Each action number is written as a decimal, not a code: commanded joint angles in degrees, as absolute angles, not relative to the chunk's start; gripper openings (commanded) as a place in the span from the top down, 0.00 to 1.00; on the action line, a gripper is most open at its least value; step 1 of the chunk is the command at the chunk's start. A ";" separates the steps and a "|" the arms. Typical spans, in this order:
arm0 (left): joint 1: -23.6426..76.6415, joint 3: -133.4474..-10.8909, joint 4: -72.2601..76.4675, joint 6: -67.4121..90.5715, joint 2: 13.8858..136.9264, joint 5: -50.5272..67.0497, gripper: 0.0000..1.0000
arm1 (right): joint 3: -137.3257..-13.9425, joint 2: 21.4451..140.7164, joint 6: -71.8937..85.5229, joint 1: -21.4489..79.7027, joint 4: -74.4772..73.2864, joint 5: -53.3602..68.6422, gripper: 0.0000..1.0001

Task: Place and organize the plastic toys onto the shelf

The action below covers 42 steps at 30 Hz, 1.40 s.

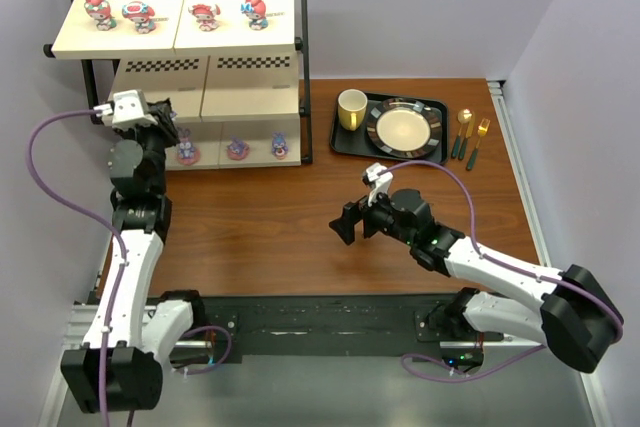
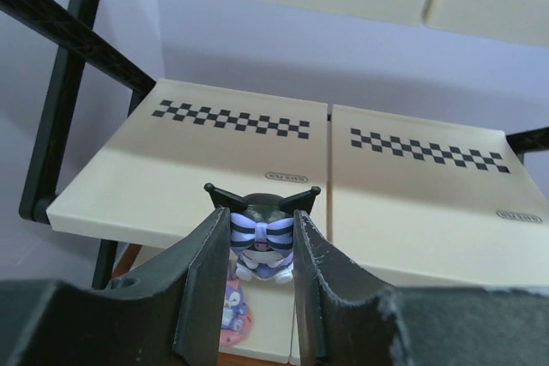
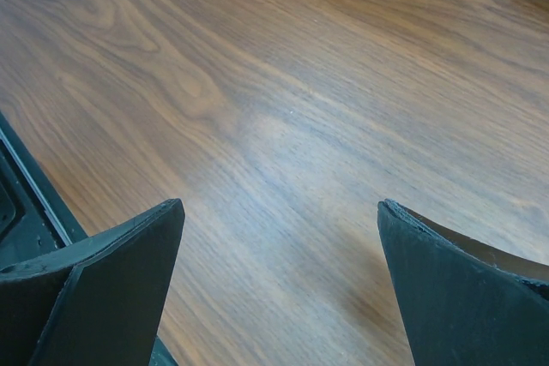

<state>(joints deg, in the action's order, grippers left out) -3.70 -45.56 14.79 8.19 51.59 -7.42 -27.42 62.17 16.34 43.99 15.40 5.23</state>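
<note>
Pinching a dark navy-black figurine [image 2: 262, 242] by its sides, the fingers [image 2: 204, 272] of the left gripper [image 2: 260, 219] stand partly closed on it, with the toy's horned head and striped bow upright between them. The figurine hangs clear of any board, just in front of the middle tier at the left end of the shelf [image 1: 301, 67], and a purple bunny on a pink round base [image 2: 232, 310] stands on the bottom tier just below it. Two more toys [image 1: 237, 150] share that bottom tier further right. Four pink and red eared figurines [image 1: 205, 15] stand in a row on the top board. The right gripper [image 3: 281, 203] holds its fingers [image 3: 129, 255] spread wide with nothing between them, hovering low over bare wood near the middle of the table [image 1: 260, 217], well apart from the shelf. Beyond it, at the table's far right, a black tray [image 1: 345, 145] carries a yellow mug [image 1: 351, 109] and a plate [image 1: 403, 129], with gold cutlery [image 1: 463, 132] lying just beside the tray.
</note>
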 commanded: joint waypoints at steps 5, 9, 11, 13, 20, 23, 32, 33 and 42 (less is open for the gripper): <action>-12.56 -50.98 22.21 10.72 56.25 -0.71 1.00 | -24.44 57.31 14.85 44.30 20.04 3.61 0.02; -17.30 -47.64 29.69 11.51 57.65 2.37 1.00 | -23.56 56.08 14.59 44.30 20.39 3.43 0.01; -18.54 -46.33 33.64 12.13 59.49 4.30 1.00 | -23.47 55.64 14.59 44.38 20.48 3.51 0.02; -20.73 -45.88 36.37 14.06 61.25 7.10 1.00 | -23.29 55.55 14.41 44.39 20.57 3.60 0.02; -24.08 -47.63 44.11 13.80 69.68 13.53 1.00 | -23.12 56.07 13.98 44.56 20.74 3.60 0.02; -24.78 -49.21 45.00 12.83 72.23 15.90 1.00 | -23.12 56.60 13.89 44.47 21.01 3.52 0.02; -26.28 -49.40 49.56 11.25 77.34 19.77 1.00 | -23.12 58.36 13.62 44.74 21.44 3.52 0.02; -26.80 -49.48 50.01 11.42 77.78 20.21 1.00 | -23.03 58.71 13.54 44.74 21.53 3.43 0.02; -29.18 -50.71 53.87 12.74 82.35 22.94 1.00 | -23.47 60.20 13.01 44.65 21.80 3.78 0.02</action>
